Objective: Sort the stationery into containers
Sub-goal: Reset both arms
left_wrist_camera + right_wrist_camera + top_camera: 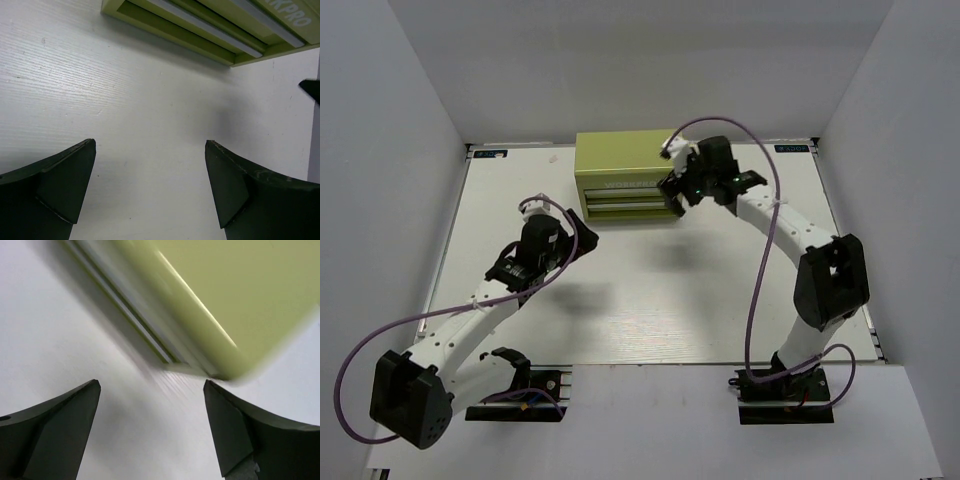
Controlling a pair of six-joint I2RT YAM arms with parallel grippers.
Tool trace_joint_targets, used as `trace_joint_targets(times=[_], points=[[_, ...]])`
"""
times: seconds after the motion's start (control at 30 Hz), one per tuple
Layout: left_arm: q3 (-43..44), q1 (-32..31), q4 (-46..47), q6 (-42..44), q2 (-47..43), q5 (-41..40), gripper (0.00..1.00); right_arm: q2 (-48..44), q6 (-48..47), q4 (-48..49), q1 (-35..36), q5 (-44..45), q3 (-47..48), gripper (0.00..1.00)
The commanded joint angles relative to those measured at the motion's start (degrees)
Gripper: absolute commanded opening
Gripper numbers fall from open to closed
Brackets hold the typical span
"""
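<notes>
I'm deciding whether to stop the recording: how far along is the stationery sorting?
Looks done: no pens or markers show on the table, and both drawers of the olive tool chest look shut; its contents are hidden. In hand: nothing; the left gripper and right gripper are open and empty, the right one by the chest's front corner. Left: nothing visible to sort.

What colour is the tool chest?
Olive yellow-green. The tool chest shows best in the top view.

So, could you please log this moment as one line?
left pincer open, empty | right pincer open, empty, by tool chest | drawers shut | stationery not visible
</notes>
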Motion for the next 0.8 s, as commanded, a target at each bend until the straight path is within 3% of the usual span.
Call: trace_joint_targets(times=[0.0,0.13,0.23,0.43,0.77], points=[[3.1,0.2,2.1,3.9,2.3,2.3,1.00,3.7,11.3,-2.8,-6.9,4.5,4.1,0.90],[5.6,0.2,2.6,6.1,4.5,3.4,1.00,7.4,16.1,-8.7,-17.6,4.3,13.1,0.90],[6.9,0.2,2.6,6.8,5.7,4.1,1.00,7.3,17.2,-8.0,-20.9,6.8,13.3,0.90],[6.4,0.2,3.2,6.8,5.7,5.9,1.00,-0.1,15.8,-4.7,-22.8,1.9,3.5,0.90],[5.1,0.2,2.6,7.8,4.5,3.4,1.00,-6.8,15.4,2.6,-26.2,6.5,-10.2,0.90]])
